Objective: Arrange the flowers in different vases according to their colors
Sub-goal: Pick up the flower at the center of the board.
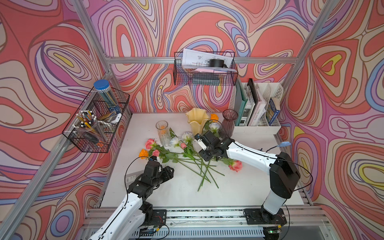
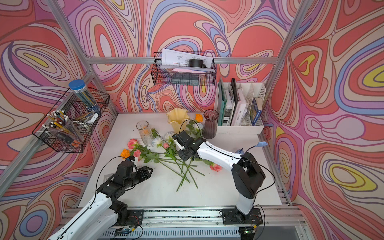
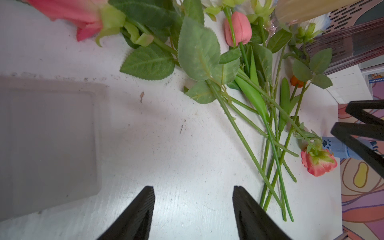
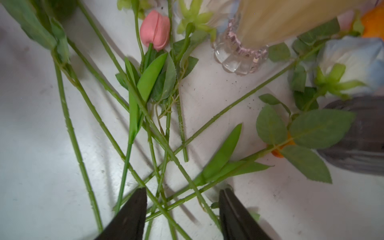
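Flowers (image 1: 170, 155) lie tangled on the counter (image 1: 182, 195), with three vases (image 1: 196, 121) just beyond at the far side. Left gripper (image 3: 193, 188) is spread over bare counter. Right gripper (image 4: 184, 189) is spread astride crossed stems.

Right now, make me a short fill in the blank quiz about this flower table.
The ____ vase stands between the clear glass vase and the purple vase.
Those three vases are all ____.
The left tool is open over bare table, holding ____.
The right tool straddles crossed green ____.
Missing words: yellow; empty; nothing; stems.
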`<act>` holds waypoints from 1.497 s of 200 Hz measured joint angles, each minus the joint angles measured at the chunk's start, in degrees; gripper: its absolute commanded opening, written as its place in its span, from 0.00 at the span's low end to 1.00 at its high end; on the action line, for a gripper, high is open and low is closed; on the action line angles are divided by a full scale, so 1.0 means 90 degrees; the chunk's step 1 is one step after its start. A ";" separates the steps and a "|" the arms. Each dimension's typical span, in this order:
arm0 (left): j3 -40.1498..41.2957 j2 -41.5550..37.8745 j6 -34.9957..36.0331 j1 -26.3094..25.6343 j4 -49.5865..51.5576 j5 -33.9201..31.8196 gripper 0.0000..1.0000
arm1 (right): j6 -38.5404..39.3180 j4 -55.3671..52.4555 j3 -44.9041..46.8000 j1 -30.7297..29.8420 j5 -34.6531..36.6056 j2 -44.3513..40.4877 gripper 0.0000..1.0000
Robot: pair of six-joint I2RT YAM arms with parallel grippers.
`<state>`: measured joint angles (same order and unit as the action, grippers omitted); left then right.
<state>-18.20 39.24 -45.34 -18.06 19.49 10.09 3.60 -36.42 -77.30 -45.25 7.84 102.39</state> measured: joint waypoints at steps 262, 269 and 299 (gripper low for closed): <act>0.0000 0.0347 0.0233 0.0007 -0.0112 0.0381 0.68 | -0.0138 0.0226 -0.0974 0.0163 -0.0044 0.1430 0.52; 0.0000 0.0347 0.0233 0.0007 -0.0112 0.0379 0.68 | -0.0165 0.0199 -0.0991 0.0175 -0.0051 0.1501 0.53; 0.0000 0.0347 0.0233 0.0005 -0.0112 0.0379 0.68 | -0.0423 0.0075 -0.1107 0.0304 -0.0070 0.1639 0.52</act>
<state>-18.20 42.37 -43.24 -18.02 18.48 13.50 -0.21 -35.75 -87.26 -42.52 7.20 117.14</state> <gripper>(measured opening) 0.678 0.522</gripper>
